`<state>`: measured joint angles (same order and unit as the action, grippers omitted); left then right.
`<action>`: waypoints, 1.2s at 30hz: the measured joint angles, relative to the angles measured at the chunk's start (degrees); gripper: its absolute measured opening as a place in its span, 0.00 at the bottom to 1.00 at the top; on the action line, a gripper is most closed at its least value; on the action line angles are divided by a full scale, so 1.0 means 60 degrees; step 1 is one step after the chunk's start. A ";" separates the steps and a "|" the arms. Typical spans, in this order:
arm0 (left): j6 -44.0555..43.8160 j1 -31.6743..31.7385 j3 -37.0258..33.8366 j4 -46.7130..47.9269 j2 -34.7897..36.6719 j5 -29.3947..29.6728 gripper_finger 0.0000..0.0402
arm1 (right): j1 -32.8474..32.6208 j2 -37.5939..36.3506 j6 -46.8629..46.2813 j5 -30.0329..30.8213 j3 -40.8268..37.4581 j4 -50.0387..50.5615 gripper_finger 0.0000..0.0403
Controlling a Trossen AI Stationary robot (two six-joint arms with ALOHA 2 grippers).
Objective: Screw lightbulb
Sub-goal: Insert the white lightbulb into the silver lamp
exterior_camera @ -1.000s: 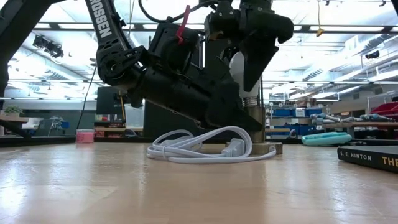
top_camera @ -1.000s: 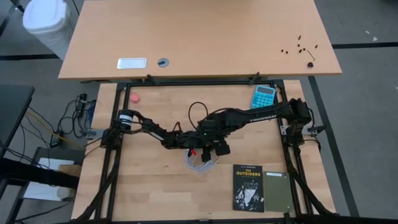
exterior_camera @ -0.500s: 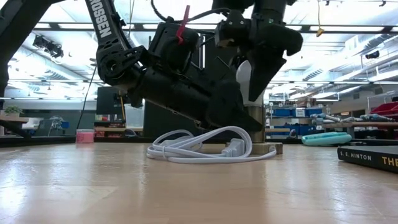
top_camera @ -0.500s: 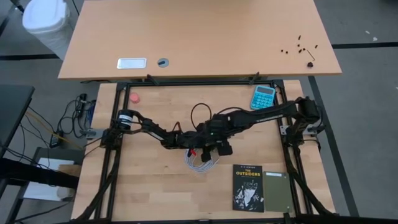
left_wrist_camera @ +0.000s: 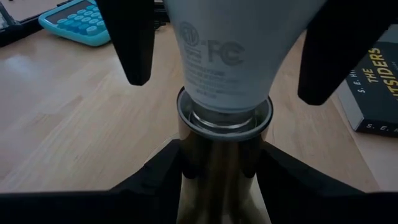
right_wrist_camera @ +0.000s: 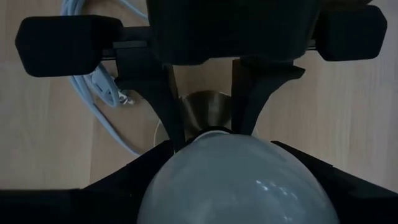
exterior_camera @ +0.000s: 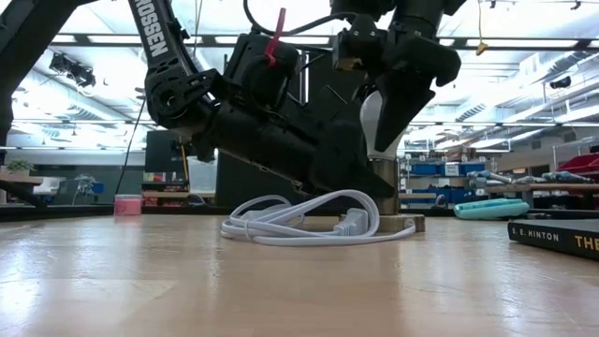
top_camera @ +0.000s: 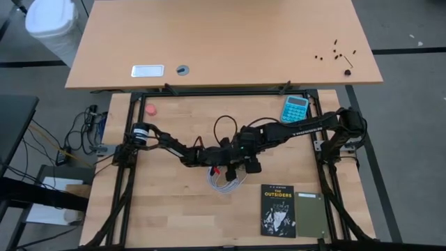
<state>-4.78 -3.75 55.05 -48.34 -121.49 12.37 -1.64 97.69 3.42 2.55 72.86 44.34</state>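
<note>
- Lightbulb (left_wrist_camera: 227,53): held upright just past the table's centre toward 5 o'clock, its screw base seated in the mouth of the brass socket (left_wrist_camera: 222,158); judged partly threaded.
- Right end effector (exterior_camera: 393,126): clamped on the bulb's glass from above, placed so that turning can be applied.
- Left end effector (left_wrist_camera: 221,162): closed around the socket stem from 9 o'clock, apparently so that the socket is kept from spinning.
- White cable (exterior_camera: 309,220): coiled at the socket's base, at 7 o'clock.
- Blue calculator (top_camera: 295,109): lying at 1 o'clock, well apart.
- Book (top_camera: 278,210): lying at 5 o'clock, apart.
</note>
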 joint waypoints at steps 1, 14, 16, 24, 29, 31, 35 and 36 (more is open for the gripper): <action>0.0000 0.0004 0.0000 0.0000 0.0000 0.0002 0.44 | 0.0021 0.0001 0.0001 0.0001 0.0000 0.0000 0.67; -0.0280 -0.0004 -0.0011 -0.0022 0.0000 0.0141 0.44 | -0.0084 0.0103 -0.2025 0.0368 0.0022 -0.0176 0.67; -0.0437 -0.0004 -0.0011 -0.0023 0.0000 0.0257 0.44 | -0.0110 0.0106 -0.2368 0.0580 0.0022 -0.0170 0.67; -0.0987 -0.0017 -0.0011 -0.0018 0.0000 0.0728 0.44 | -0.0033 0.0106 -0.4079 0.1050 0.0033 -0.0044 0.67; -0.1265 -0.0118 -0.0011 -0.0018 0.0000 0.1208 0.44 | -0.0005 0.0106 -0.4937 0.1290 0.0033 -0.0033 0.67; -0.1279 -0.0159 -0.0011 -0.0022 0.0000 0.1308 0.44 | -0.0012 0.0106 -0.5156 0.1426 0.0033 -0.0022 0.67; -0.1283 -0.0200 -0.0011 -0.0012 0.0000 0.1443 0.44 | -0.0001 0.0106 -0.5401 0.1488 0.0033 -0.0022 0.67; -0.1282 -0.0200 -0.0011 -0.0011 0.0000 0.1441 0.44 | -0.0001 0.0106 -0.5373 0.1488 0.0033 -0.0024 0.67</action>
<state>-12.47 -4.95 54.98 -48.40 -121.49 21.02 -1.65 98.32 -28.82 11.47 73.06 44.19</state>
